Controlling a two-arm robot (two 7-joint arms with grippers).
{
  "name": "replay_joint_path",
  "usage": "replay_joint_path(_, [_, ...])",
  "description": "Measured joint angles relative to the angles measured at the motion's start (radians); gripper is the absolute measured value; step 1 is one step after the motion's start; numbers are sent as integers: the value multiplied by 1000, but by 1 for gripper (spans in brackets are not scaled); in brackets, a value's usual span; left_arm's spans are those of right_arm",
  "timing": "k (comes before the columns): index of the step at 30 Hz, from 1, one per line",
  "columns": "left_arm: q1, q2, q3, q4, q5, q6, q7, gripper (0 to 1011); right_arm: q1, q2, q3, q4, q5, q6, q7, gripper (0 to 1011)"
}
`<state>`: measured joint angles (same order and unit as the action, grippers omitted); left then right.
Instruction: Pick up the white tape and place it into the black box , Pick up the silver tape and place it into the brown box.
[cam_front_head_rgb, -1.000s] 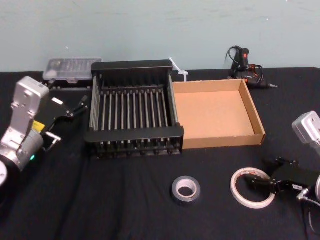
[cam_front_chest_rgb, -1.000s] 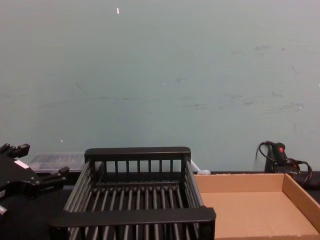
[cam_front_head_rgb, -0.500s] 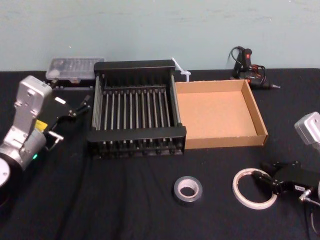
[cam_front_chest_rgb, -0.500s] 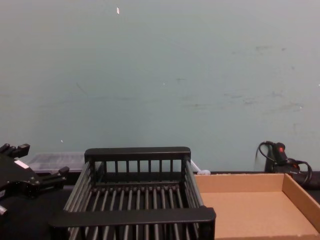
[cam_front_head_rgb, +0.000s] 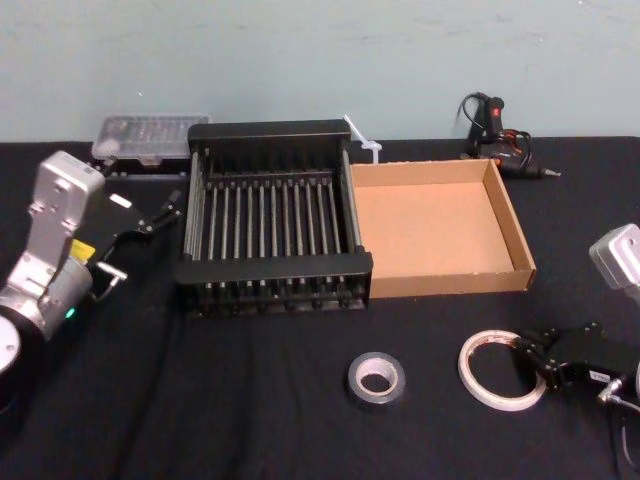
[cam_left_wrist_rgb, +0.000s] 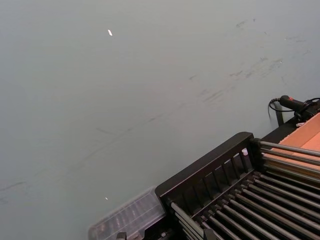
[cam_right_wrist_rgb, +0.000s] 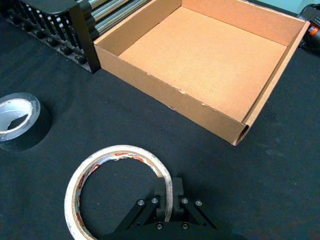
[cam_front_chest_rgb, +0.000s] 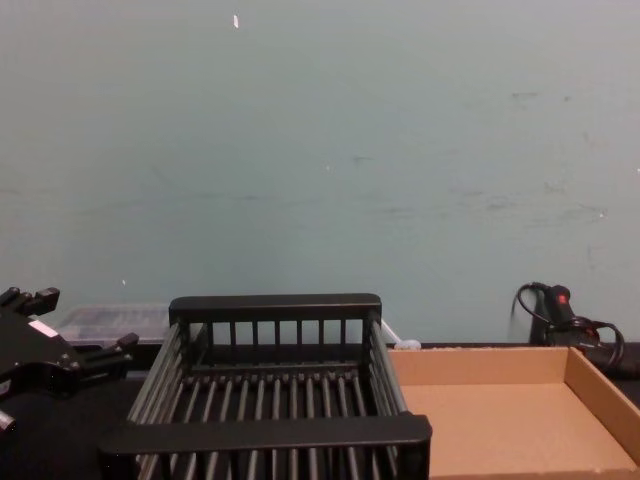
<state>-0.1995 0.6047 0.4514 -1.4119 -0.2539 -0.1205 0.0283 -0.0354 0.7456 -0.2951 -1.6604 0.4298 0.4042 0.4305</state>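
Nearest the robot, at the right of the black-clothed table (cam_front_head_rgb: 250, 420), the right gripper (cam_front_head_rgb: 530, 357) was low over the cloth. Its fingers (cam_right_wrist_rgb: 161, 192) were pinched on the near-right wall of the white tape (cam_front_head_rgb: 466, 368), one inside the ring and one outside. The roll lay flat on the cloth, well short of both boxes. To its left, apart from it, the silver tape (cam_front_head_rgb: 376, 398) also lay flat, in front of the seam between the two boxes.

Farther back the black box (cam_front_head_rgb: 270, 268) and the brown box (cam_front_head_rgb: 450, 280) stood side by side with their walls touching, the black box to the left. Neither had a tape roll in it.

Left of the black box, the left gripper (cam_front_head_rgb: 145, 235) hung above the cloth with its fingers spread and nothing between them, pointing towards the box's left wall.

Along the far edge of the table, against the pale green wall, a clear plastic parts case (cam_front_head_rgb: 150, 135) sat behind the black box's left corner. A corded glue gun (cam_front_head_rgb: 492, 128) lay behind the brown box.
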Motion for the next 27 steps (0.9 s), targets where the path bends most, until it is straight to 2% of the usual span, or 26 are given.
replay_joint_path(11, [0,0,0,0,0,0,0,1001,-1,1,1,-1,0,-3,1,93])
replay_joint_path(20, [0,0,0,0,0,0,0,1001,-5,1,27,-26,27,-12,-3,93])
replay_joint_path(27, [0,0,0,0,0,0,0,1001,28,-19,33,-34,35,-19,-20,93])
